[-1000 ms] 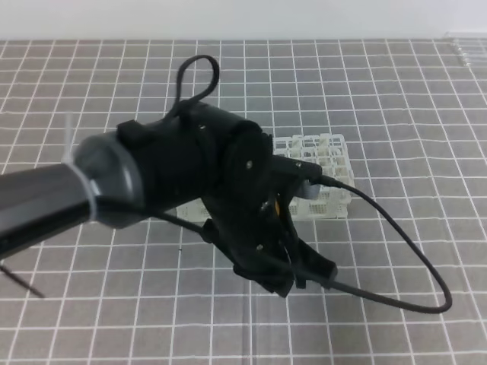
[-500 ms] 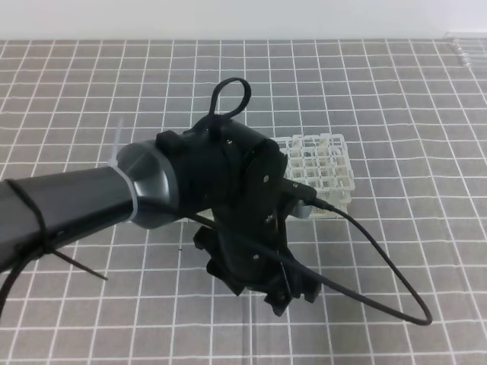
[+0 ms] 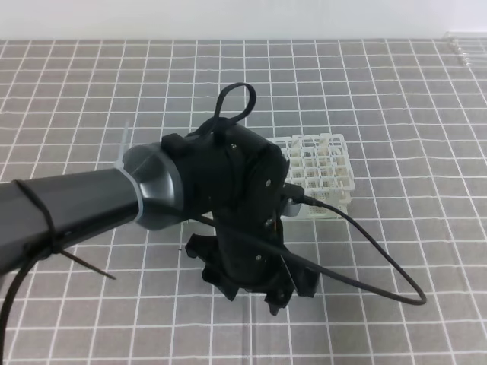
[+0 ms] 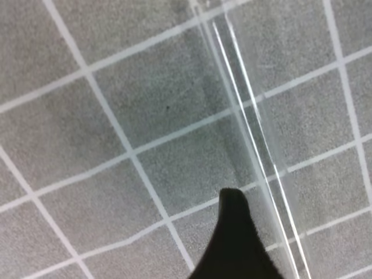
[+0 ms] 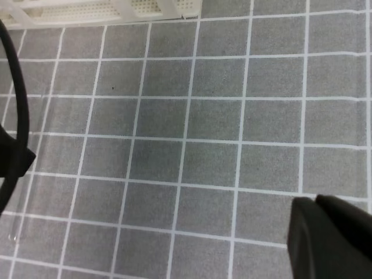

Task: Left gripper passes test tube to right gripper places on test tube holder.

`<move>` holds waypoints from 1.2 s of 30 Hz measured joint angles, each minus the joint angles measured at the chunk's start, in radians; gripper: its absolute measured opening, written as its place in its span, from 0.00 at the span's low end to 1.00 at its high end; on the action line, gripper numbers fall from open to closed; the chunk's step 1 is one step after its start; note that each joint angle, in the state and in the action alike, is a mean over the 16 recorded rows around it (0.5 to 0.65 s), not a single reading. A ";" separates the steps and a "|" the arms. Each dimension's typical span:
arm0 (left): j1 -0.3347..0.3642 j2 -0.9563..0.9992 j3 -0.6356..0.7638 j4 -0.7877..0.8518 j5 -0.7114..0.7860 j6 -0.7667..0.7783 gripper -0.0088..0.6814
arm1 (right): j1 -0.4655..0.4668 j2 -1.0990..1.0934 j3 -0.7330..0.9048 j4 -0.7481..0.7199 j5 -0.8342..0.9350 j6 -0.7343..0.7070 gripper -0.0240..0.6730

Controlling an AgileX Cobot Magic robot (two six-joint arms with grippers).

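Presently I have the left hand (image 3: 255,285) low over the grey gridded bench (image 3: 426,114), its dark-grey arm (image 3: 68,209) coming in from nine o'clock in the high view and its black cable (image 3: 365,251) looping out toward four o'clock. From the high view I cannot tell how far its jaws stand apart, as the wrist body covers them. In the left wrist view only one black fingertip (image 4: 235,244) shows, at six o'clock, and the test tube (image 4: 250,136) lies flat on the bench, running from twelve o'clock down to five o'clock, just beside that fingertip on its right; I cannot tell whether they touch. The test tube holder (image 3: 323,171) stands on the bench at about two o'clock from the left hand, partly hidden behind the wrist. Of the right hand (image 5: 331,238) I see only a black piece at five o'clock in its own view, so its opening cannot be judged. A clear tube (image 5: 29,174) lies faint on the bench at nine o'clock there.
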 joint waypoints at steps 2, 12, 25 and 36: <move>0.000 0.002 0.005 0.002 0.000 -0.006 0.64 | 0.000 0.000 0.000 0.000 -0.001 0.000 0.02; -0.004 0.004 0.062 0.000 -0.031 -0.027 0.64 | 0.000 0.000 0.000 0.002 -0.007 0.000 0.02; -0.075 0.000 0.100 0.009 -0.082 -0.052 0.61 | 0.000 0.000 0.000 0.006 -0.007 0.000 0.02; -0.110 0.017 0.101 0.062 -0.073 -0.102 0.60 | 0.000 0.000 0.000 0.006 0.000 0.000 0.02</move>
